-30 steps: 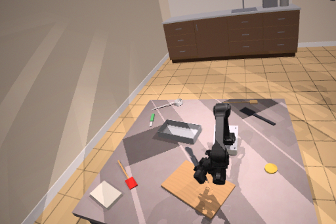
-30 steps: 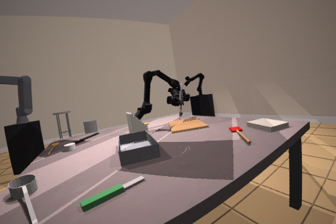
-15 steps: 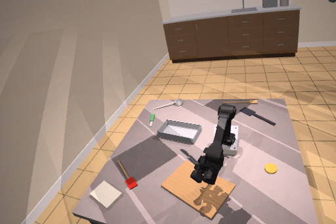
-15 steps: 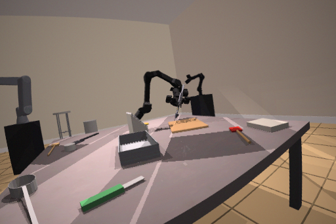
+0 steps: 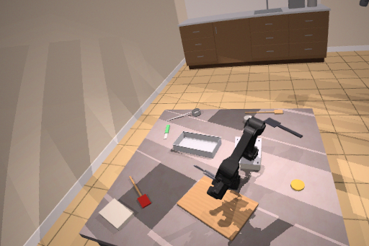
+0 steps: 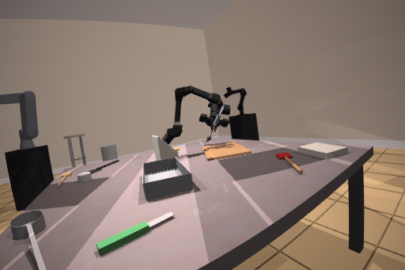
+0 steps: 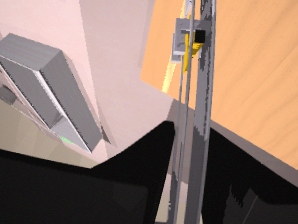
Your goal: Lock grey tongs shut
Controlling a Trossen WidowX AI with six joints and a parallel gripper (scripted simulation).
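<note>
The grey tongs (image 5: 206, 171) (image 6: 210, 134) (image 7: 201, 95) are held off the table, steeply tilted in the exterior view, with their lower end near the wooden board (image 5: 198, 201) (image 6: 233, 152) (image 7: 255, 60). My gripper (image 6: 215, 120) (image 7: 185, 133) is shut on them above the board's edge. In the wrist view the two arms run close together between the fingers, with a grey block and a yellow part across them. Whether the lock has caught cannot be told. In the top view my gripper hides much of the tongs. The roasting tin (image 5: 179, 148) (image 6: 168, 188) (image 7: 75, 95) stands apart from them.
A red-headed spatula (image 5: 144, 200) (image 6: 284, 156) and a cream block (image 5: 116, 213) (image 6: 322, 150) lie beyond the board. A green-handled knife (image 5: 167, 130) (image 6: 124, 237) lies near the tin. A yellow disc (image 5: 298, 185) and a black spatula (image 5: 288, 130) are on the arm's other side.
</note>
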